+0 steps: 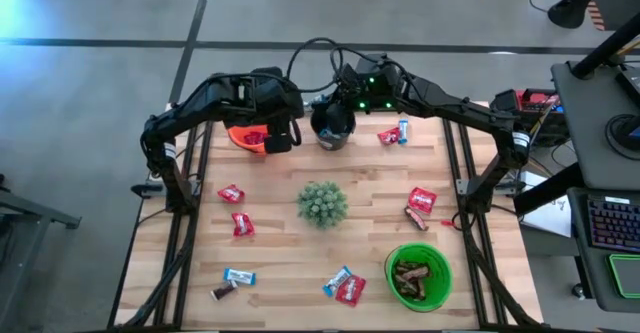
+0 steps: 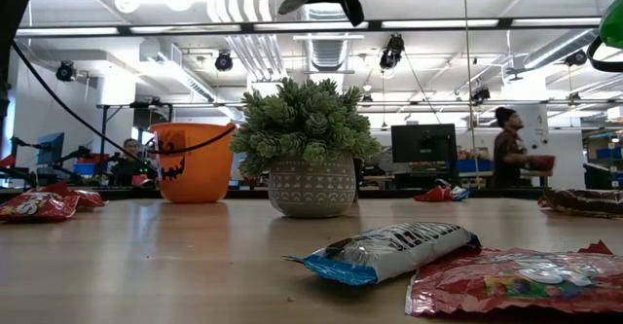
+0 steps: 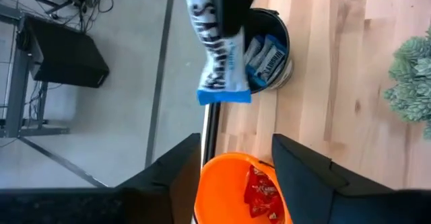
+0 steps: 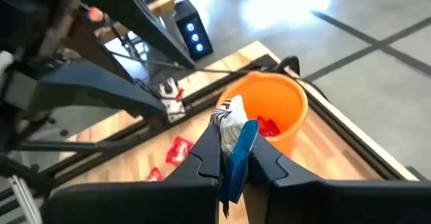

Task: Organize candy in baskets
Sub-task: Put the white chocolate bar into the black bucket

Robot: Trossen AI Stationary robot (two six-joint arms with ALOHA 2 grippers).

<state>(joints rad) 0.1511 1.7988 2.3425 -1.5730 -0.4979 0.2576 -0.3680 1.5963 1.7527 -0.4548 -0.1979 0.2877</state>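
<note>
Over the far edge of the desk (image 1: pixel 300 263), up at twelve o'clock, the right end effector (image 4: pixel 232 158) is clamped on a blue-and-silver candy bar (image 4: pixel 234 143) and hangs above the black basket (image 1: pixel 332 125). That puts us mid-delivery: the sorting step for a blue bar, with the drop not yet made. By my reading, the next move wants the bar centred over the black rim, then the fingers parted to let it fall clear of the orange basket (image 1: pixel 246 137) just beside it at nine o'clock.

The left end effector (image 3: pixel 236 160) waits over that orange basket, fingers apart and holding nothing.

Now the containers. The left wrist view looks straight into the black basket, and blue-and-silver bars already lie inside. The orange one holds red wrappers. Down at five o'clock, the green basket (image 1: pixel 418 276) carries dark brown bars.

Plenty left on the desk: red candies (image 1: pixel 236 209) at nine o'clock of the spiky plant (image 1: pixel 322 203), a red and blue pair (image 1: pixel 393 133) at one o'clock, red and brown (image 1: pixel 419 206) at three, more along the near edge (image 1: pixel 344 285). I'd call this roughly the middle of the job.
</note>
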